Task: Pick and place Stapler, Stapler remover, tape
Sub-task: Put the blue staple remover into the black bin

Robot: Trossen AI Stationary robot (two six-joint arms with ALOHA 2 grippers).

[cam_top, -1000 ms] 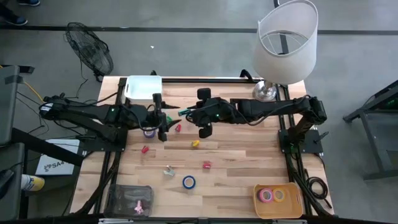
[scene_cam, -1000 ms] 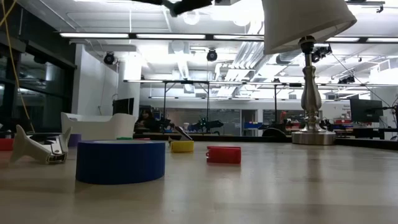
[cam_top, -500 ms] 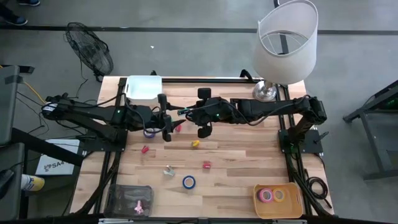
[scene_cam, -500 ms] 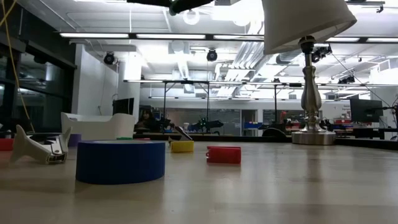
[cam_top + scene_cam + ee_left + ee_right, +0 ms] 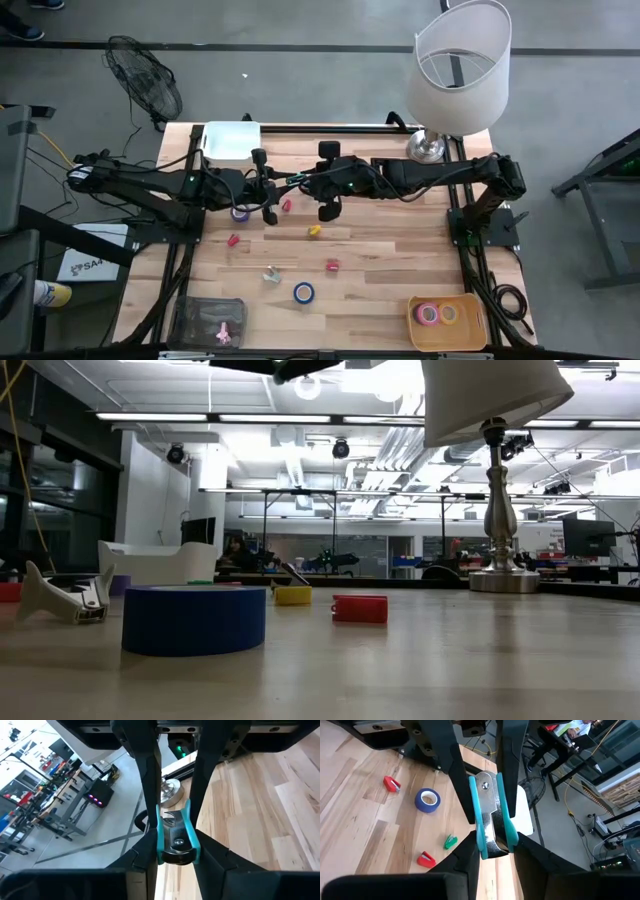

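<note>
A teal and chrome stapler remover point(image 5: 294, 180) hangs in the air above the table's middle, between my two grippers. My left gripper point(image 5: 282, 187) comes at it from the table's left and my right gripper point(image 5: 304, 183) from the right, and both are shut on it. The left wrist view shows the remover point(image 5: 175, 837) end-on, and so does the right wrist view point(image 5: 489, 815). A blue tape roll point(image 5: 303, 292) lies flat near the table's near edge. Beside it a small white stapler point(image 5: 270, 273) rests on its base. A purple tape roll point(image 5: 239, 212) lies under the left arm. My left gripper pinches the remover's rounded hinge end point(image 5: 176, 854) between its two fingers point(image 5: 142, 865), which lie against the teal sides. It comes level from the table's left. The remover is lifted clear of the table. My right gripper pinches the remover's chrome end point(image 5: 489, 845) between its two fingers point(image 5: 468, 854), level, from the table's right. The remover lies along the fingers, clear of the table.
A white bin point(image 5: 230, 140) stands at the far left and a lamp point(image 5: 460, 70) at the far right. A yellow tray point(image 5: 470, 325) holding tape rolls and a clear box point(image 5: 208, 320) sit at the near edge. Small red point(image 5: 332, 265) and yellow point(image 5: 314, 231) pieces dot the middle.
My left gripper has moved toward the table's right and slightly toward the far edge, closing in on the right gripper until its fingers stand on either side of the remover. The right gripper and the remover have stayed where they were.
</note>
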